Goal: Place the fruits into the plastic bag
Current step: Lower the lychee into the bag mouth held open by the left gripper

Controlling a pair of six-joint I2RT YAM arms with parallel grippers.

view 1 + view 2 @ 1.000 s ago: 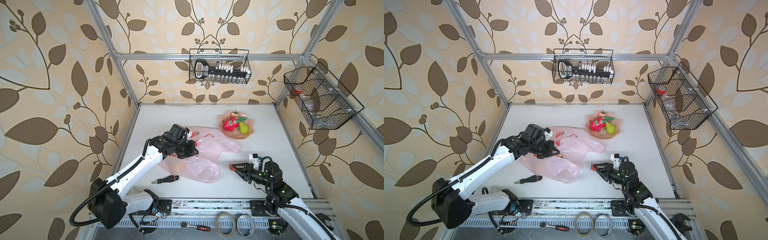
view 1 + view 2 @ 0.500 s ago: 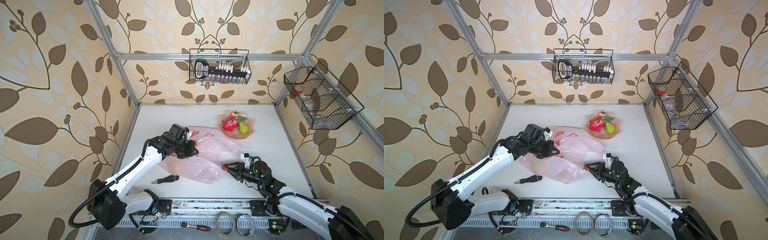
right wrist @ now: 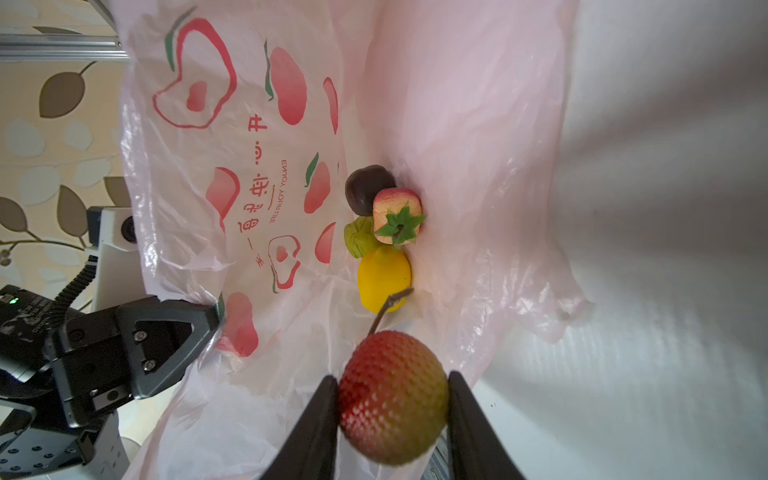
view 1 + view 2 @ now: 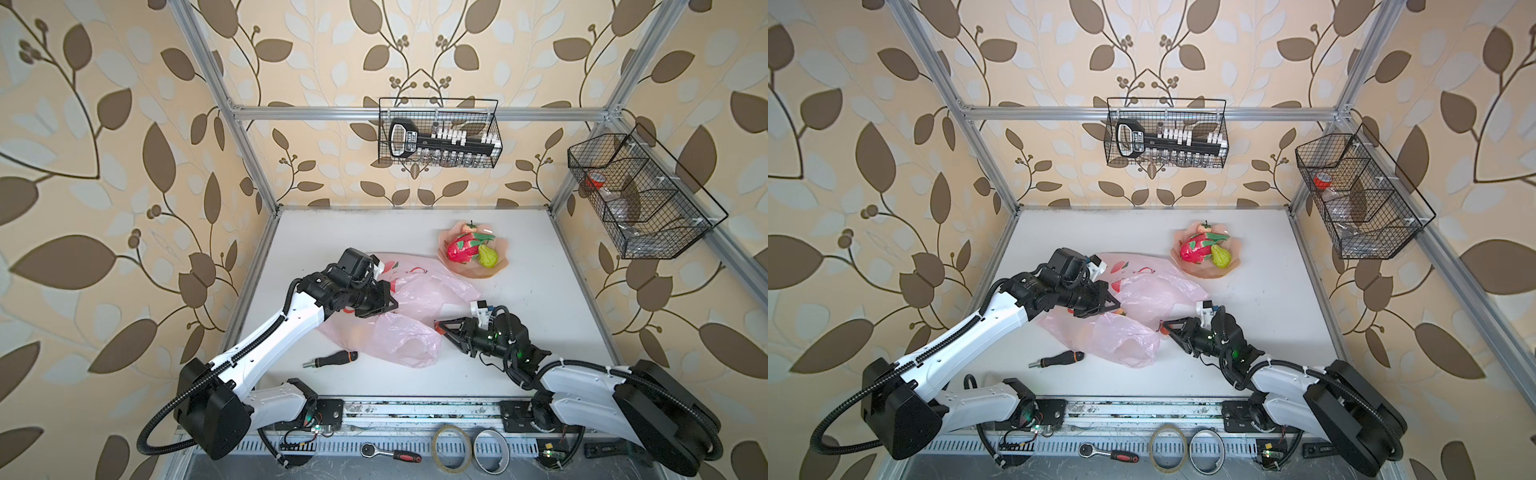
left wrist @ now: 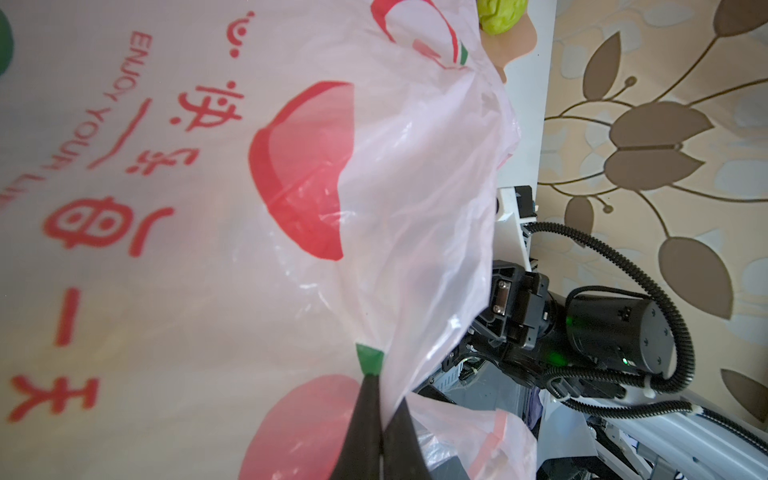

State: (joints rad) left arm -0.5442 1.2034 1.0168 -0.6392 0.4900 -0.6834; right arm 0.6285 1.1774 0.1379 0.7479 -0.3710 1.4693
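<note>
Pale-pink film up front: the plastic bag (image 4: pixel 399 332) lies across the middle-front of the table (image 4: pixel 540 299), its mouth turned toward the right arm. The left gripper (image 4: pixel 389 300) is pinched tight on the bag's upper edge, holding that mouth lifted. And here's the right gripper (image 3: pixel 392 378), clamped on a lychee (image 3: pixel 392 399) right at the rim of the opening, with loose film beneath it.

Deep inside, bunched together: a plum (image 3: pixel 368 187), a lemon (image 3: pixel 384 282), a wrinkled green fruit (image 3: pixel 358 241) and a pale fruit with a green leafy cap (image 3: pixel 397 212).

Bare white surface runs open to the right of the bag and along the back left. A screwdriver (image 4: pixel 332 358) lies just in front of the bag.

Further back, the plate (image 4: pixel 494 272) carries the dragon fruit (image 4: pixel 461 251) and a pear (image 4: pixel 487 259), touching. On the leaf-papered walls hang a back basket (image 4: pixel 440 160) with a black tool rack and a side basket (image 4: pixel 665 245).
</note>
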